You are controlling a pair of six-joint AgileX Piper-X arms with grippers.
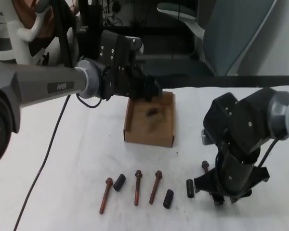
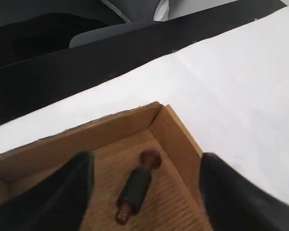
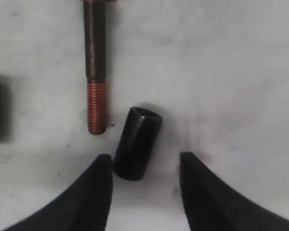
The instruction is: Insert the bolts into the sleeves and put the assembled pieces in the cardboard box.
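Observation:
The cardboard box [image 1: 149, 132] sits mid-bench, its corner [image 2: 161, 115] close under the left wrist. One assembled bolt-in-sleeve piece [image 2: 136, 186] lies on its floor, seen as a dark shape [image 1: 152, 113] in the high view. My left gripper [image 1: 151, 91] [image 2: 145, 163] hovers open over the box, holding nothing. A black sleeve [image 3: 137, 143] lies on the white cloth with my right gripper [image 3: 144, 166] open just in front of it, fingers apart from it. A rusty bolt [image 3: 95, 67] lies beside it. My right gripper [image 1: 216, 197] is low at the front right.
Three loose bolts [image 1: 106, 195] [image 1: 137, 187] [image 1: 155, 186] and sleeves [image 1: 119, 182] [image 1: 168, 198] [image 1: 190, 188] lie in a row near the front edge. Another bolt [image 1: 205, 166] lies by the right arm. Chairs stand behind the bench.

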